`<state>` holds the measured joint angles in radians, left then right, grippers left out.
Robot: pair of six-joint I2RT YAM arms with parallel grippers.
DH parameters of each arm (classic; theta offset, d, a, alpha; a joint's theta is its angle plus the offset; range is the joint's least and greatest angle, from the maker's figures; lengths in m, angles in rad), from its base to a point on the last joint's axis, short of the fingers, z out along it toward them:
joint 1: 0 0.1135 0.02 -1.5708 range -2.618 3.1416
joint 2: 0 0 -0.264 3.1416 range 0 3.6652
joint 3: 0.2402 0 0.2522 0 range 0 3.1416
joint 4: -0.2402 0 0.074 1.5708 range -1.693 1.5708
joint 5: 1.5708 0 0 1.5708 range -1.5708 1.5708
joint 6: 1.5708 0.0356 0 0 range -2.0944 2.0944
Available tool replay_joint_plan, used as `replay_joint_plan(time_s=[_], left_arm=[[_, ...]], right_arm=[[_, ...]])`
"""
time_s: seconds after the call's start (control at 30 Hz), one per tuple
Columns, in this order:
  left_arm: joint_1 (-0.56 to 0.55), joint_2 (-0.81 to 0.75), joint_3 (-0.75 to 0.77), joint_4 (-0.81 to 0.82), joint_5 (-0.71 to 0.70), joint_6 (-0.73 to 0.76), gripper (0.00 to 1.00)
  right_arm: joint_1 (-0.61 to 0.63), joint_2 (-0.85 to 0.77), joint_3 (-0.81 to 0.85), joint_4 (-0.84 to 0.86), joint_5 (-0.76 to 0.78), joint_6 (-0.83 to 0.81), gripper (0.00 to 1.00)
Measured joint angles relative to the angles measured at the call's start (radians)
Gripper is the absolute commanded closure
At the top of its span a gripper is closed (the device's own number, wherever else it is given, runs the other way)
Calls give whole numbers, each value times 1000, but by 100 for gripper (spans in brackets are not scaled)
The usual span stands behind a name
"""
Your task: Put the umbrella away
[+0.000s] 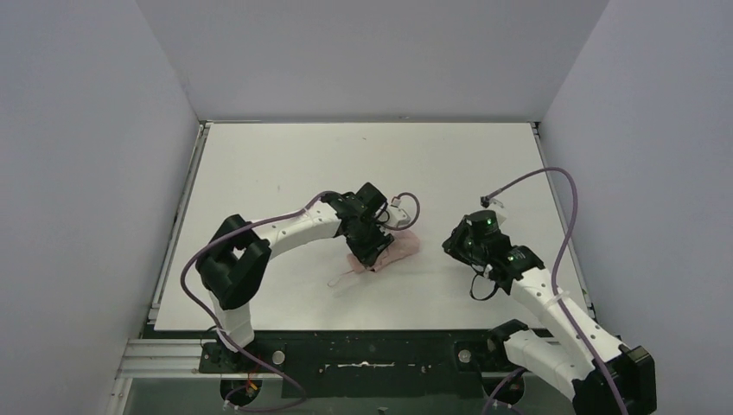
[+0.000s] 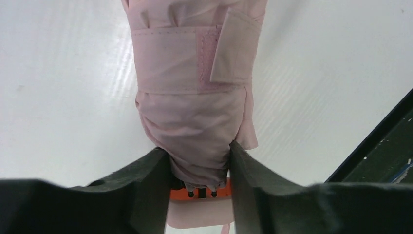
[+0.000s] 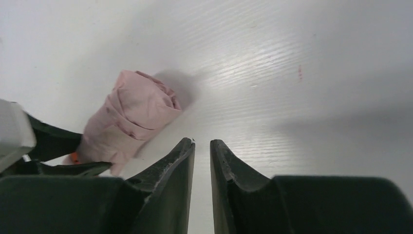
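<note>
Your umbrella (image 1: pixel 396 249) lies folded on the tabletop (image 1: pixel 285 164), about midway between its left and right edges and closer to the near edge. Its strap (image 2: pixel 180 61) is wrapped around the fabric. Your left gripper (image 2: pixel 199 163) is clamped on the bundle's handle end. Your right gripper (image 3: pixel 202 146) sits to the right, apart from the umbrella, jaws slightly parted with nothing between them.

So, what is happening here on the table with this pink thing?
The left gripper is closed on one end of the folded pink umbrella, which lies on the white table. The strap is wrapped around the fabric, so the umbrella looks bundled up. The right gripper is off to the side, apart from the umbrella, with its jaws slightly apart and holding nothing.
</note>
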<state>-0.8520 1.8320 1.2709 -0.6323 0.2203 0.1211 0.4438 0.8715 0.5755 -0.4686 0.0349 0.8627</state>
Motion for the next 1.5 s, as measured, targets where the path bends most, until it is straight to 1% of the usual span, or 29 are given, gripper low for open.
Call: replay_joint_plan(time_s=[0.07,0.2,0.3,0.4,0.43,0.5,0.57,0.63,0.67,0.77,0.9,1.03,1.17,1.27,1.33,1.5], left_arm=[[23,-2,37,-29,-6,32,50],[60,-46,59,-44,-5,50,47],[92,-151,-1,-29,4,23,47],[142,-310,-122,8,3,-58,49],[157,-352,-157,20,-4,-90,52],[192,-459,-257,61,-42,-191,63],[208,-544,-353,96,-95,-295,74],[201,-586,-431,125,-130,-378,88],[190,-592,-473,144,-148,-426,93],[158,-541,-515,169,-181,-510,100],[98,-442,-515,229,-218,-573,100],[58,-372,-515,282,-236,-619,100],[34,-298,-508,335,-243,-649,100],[29,-257,-475,370,-248,-661,100],[29,-237,-449,350,-248,-658,100],[43,-186,-375,283,-249,-616,100]], right_arm=[[-40,56,47,-36,-17,-52,73],[-72,178,140,-89,-55,-158,69],[-79,265,202,-102,-88,-225,67],[-85,338,246,-102,-123,-277,67],[-88,362,262,-102,-134,-293,67],[-92,419,301,-104,-148,-328,68],[-97,489,354,-112,-154,-362,73],[-98,566,409,-113,-156,-399,82],[-98,611,440,-112,-157,-419,86],[-97,726,507,-112,-164,-465,93],[-94,841,562,-124,-182,-514,97],[-74,916,605,-131,-199,-546,100],[-30,939,615,-138,-223,-565,100],[13,940,615,-140,-249,-566,100],[30,939,613,-138,-240,-572,100],[22,908,563,-107,-238,-558,99]])
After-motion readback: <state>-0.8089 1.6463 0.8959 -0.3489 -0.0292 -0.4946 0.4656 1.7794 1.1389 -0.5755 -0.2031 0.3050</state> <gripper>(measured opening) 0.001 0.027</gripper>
